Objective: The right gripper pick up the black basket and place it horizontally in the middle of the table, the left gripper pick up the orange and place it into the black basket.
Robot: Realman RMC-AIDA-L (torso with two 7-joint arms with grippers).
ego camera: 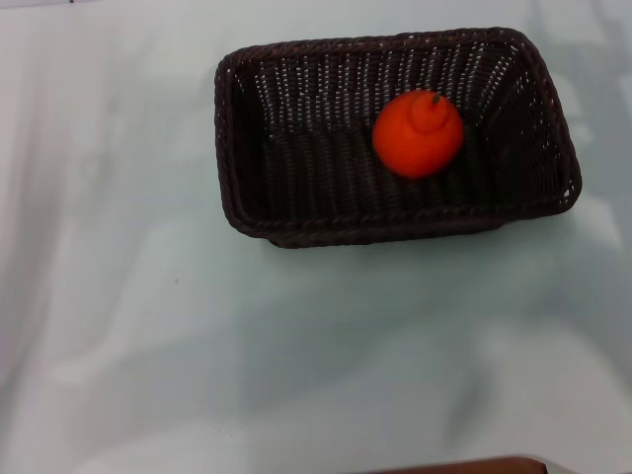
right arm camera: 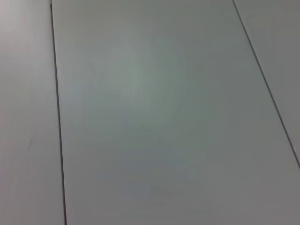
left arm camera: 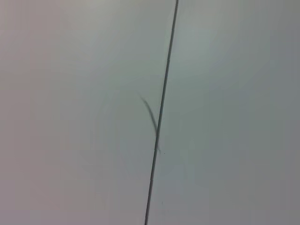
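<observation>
Orange-red orange (ego camera: 418, 133) | inside black basket (ego camera: 247, 212) | no gripper in view

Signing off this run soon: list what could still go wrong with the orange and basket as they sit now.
The orange lies loose on the floor of the black basket, right of its centre; being round, it may roll if the basket is nudged. The basket sits slightly askew on the table, so "horizontal" could be judged unmet. Neither gripper shows in any view, so a correction would start blind.

No readable text

The basket (ego camera: 296, 212), the orange (ego camera: 418, 134) and the desk (ego camera: 148, 346) carry no letters, labels, brands or numbers (wrist views included).
</observation>
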